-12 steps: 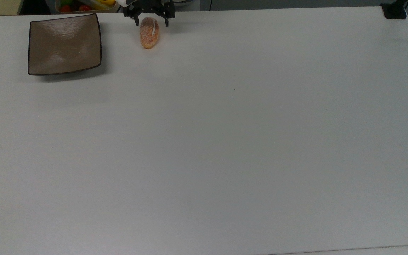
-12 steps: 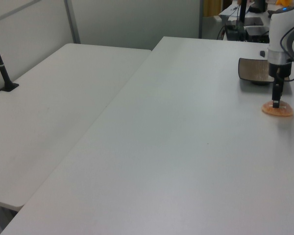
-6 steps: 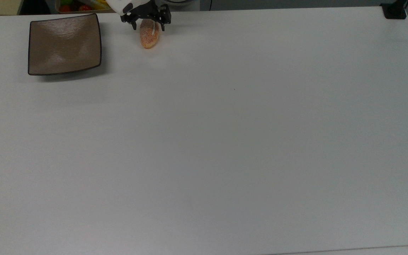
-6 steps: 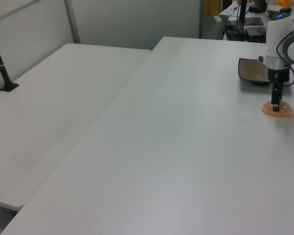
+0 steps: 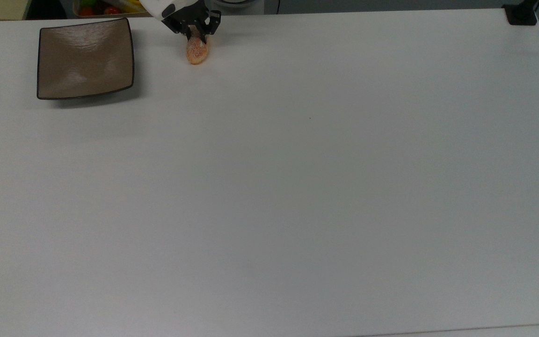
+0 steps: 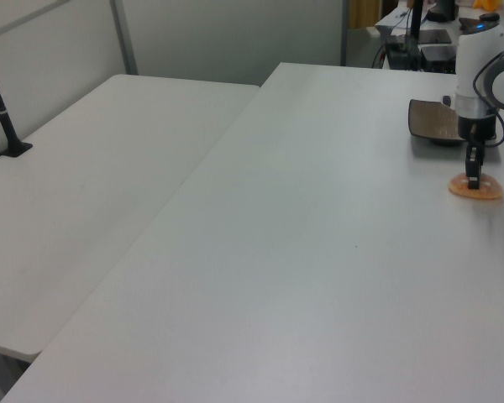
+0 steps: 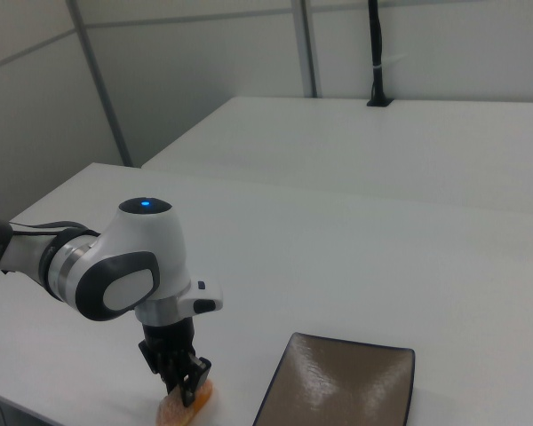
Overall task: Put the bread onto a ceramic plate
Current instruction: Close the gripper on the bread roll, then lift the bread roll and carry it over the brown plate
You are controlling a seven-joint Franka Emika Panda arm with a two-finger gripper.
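The bread [image 5: 197, 50] is gripped on the white table [image 5: 297, 187] by the gripper [image 5: 196, 32], beside the ceramic plate [image 5: 84, 58].

Gripper: black two-finger gripper [image 5: 196, 33] clamped on small oval orange-tan bread [image 5: 197, 50].
Plate: square glossy brown ceramic plate [image 5: 85, 58], apart, top view's left.

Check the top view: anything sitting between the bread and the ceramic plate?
Nothing. In the top view, only bare white table separates the bread from the ceramic plate. The gripper is shut on the bread's middle.
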